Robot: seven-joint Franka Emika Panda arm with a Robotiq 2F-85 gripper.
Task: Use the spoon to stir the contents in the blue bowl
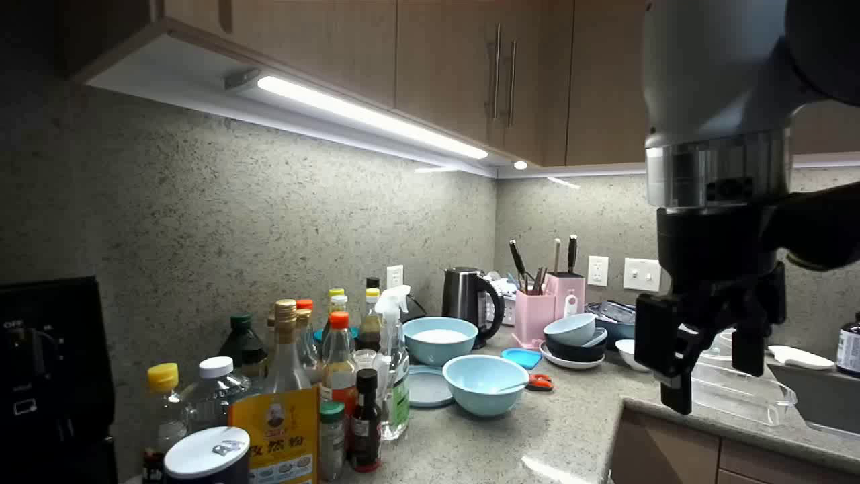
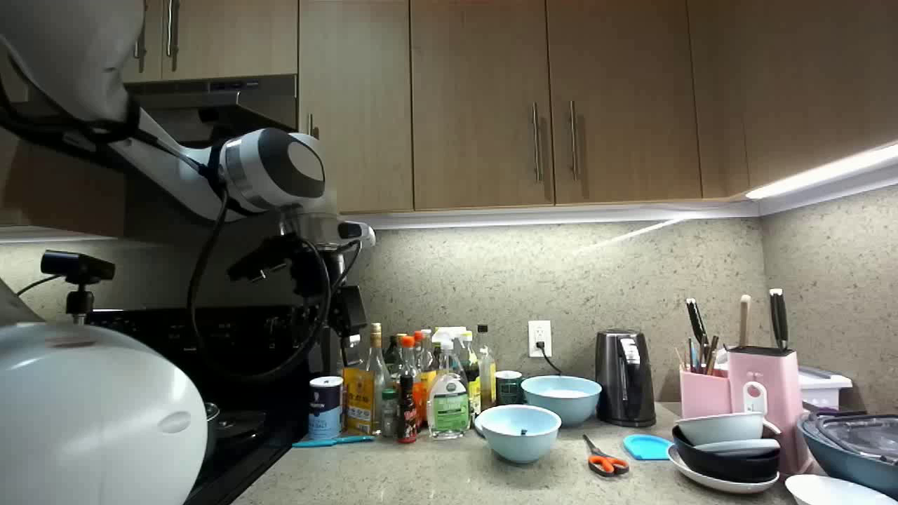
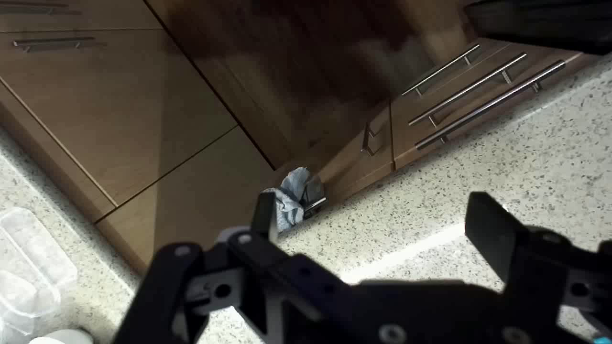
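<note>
Blue bowl [image 1: 480, 405] in both exterior views; tool [image 3: 373, 217], jaws apart, also in wrist view.

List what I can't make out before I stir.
Front blue bowl, in an exterior view: bottom hidden by its near wall; dark bit there too small to identify.
Pale strip in that bowl, in an exterior view: too small to call a spoon.
Bright blue thing, wrist view: cut off by the bottom edge.

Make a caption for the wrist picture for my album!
An open, empty claw, with speckled counter and drawers beyond.
</note>
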